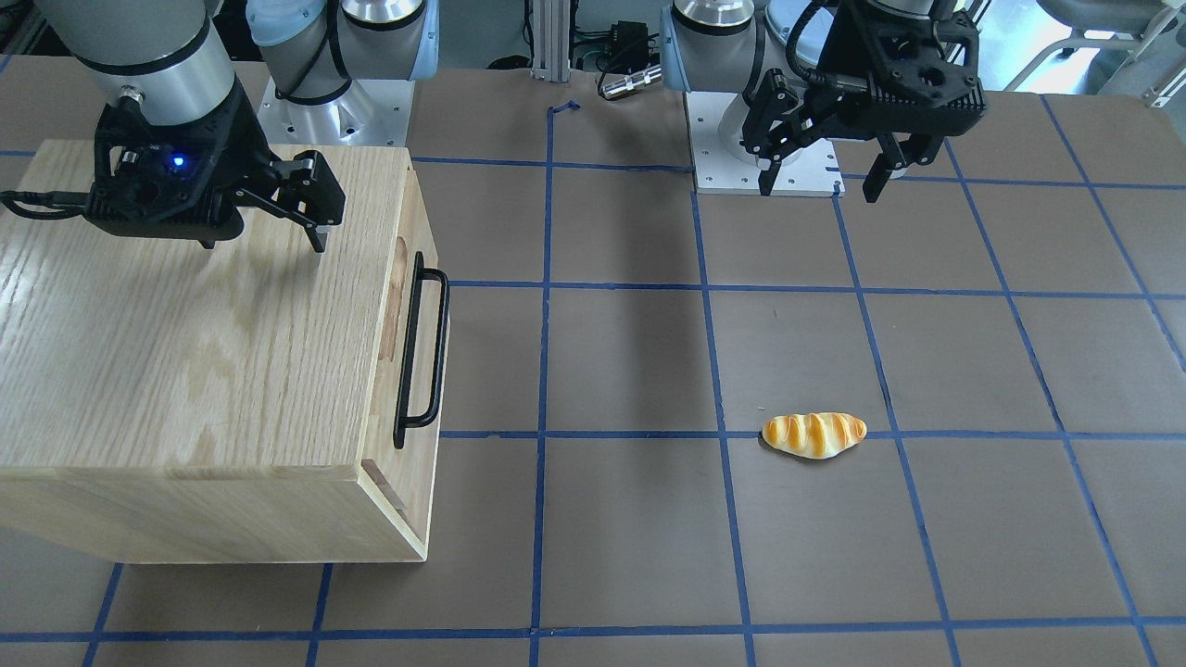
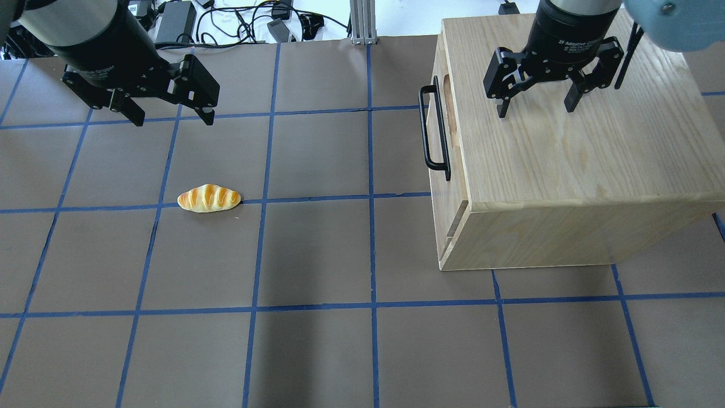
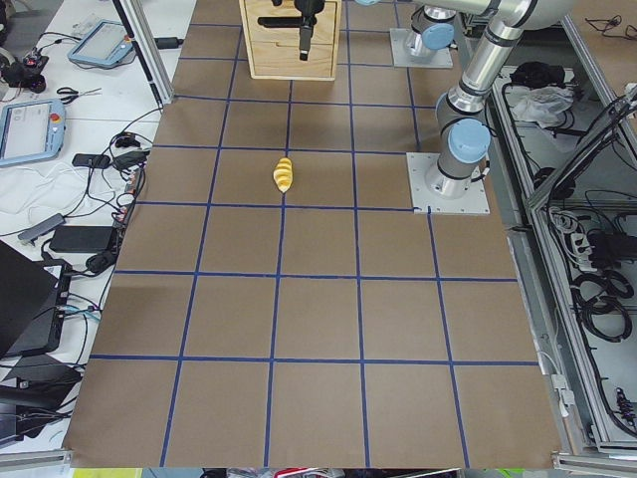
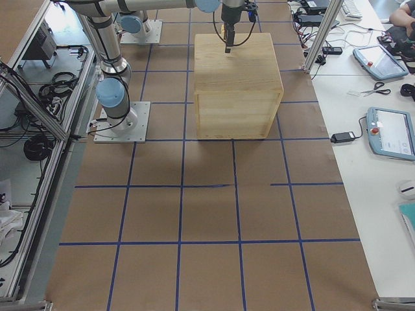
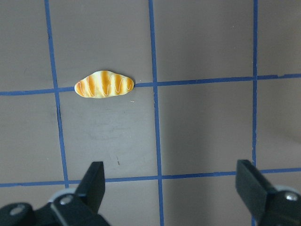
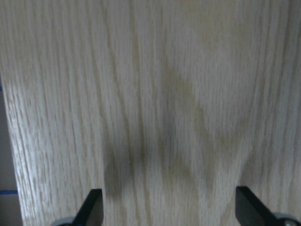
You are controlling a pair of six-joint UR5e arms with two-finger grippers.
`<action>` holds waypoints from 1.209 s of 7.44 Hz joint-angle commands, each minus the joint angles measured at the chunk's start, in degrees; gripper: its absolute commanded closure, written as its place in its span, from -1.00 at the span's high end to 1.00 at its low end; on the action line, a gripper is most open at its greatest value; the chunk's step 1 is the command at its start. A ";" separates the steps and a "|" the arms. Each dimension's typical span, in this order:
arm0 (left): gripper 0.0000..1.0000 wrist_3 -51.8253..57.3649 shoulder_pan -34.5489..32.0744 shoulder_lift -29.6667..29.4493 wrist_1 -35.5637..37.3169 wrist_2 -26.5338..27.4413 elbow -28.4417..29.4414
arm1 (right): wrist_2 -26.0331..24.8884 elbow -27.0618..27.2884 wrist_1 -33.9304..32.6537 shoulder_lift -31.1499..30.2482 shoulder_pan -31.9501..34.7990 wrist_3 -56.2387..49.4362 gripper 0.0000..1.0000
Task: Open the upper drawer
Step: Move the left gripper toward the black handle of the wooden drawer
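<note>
The upper drawer [image 2: 456,170] is shut in the oak cabinet [image 2: 578,158], its front facing the table's middle. Its black bar handle [image 2: 434,131] and oblong slot [image 2: 450,105] also show in the front-facing view, handle [image 1: 422,352] and slot [image 1: 398,296]. My right gripper [image 2: 535,107] is open and empty, hovering over the cabinet's top behind the drawer front; it also shows in the front-facing view [image 1: 264,243]. Its wrist view shows only wood grain between the fingers [image 6: 91,209]. My left gripper [image 2: 174,120] is open and empty above the table, far from the cabinet.
A toy bread roll [image 2: 208,198] lies on the brown mat on my left side, below the left gripper in its wrist view [image 5: 104,84]. Blue tape lines grid the table. The arm bases [image 1: 769,139] stand at the back edge.
</note>
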 commanded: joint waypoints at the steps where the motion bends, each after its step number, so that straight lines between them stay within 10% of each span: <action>1: 1.00 0.00 -0.04 -0.52 -1.55 -0.13 -0.06 | 0.00 -0.04 0.00 0.00 0.05 0.01 1.00; 9: 1.00 -0.26 -0.22 -2.01 -0.95 -0.39 -0.67 | 0.00 -0.04 0.00 0.00 0.05 0.01 1.00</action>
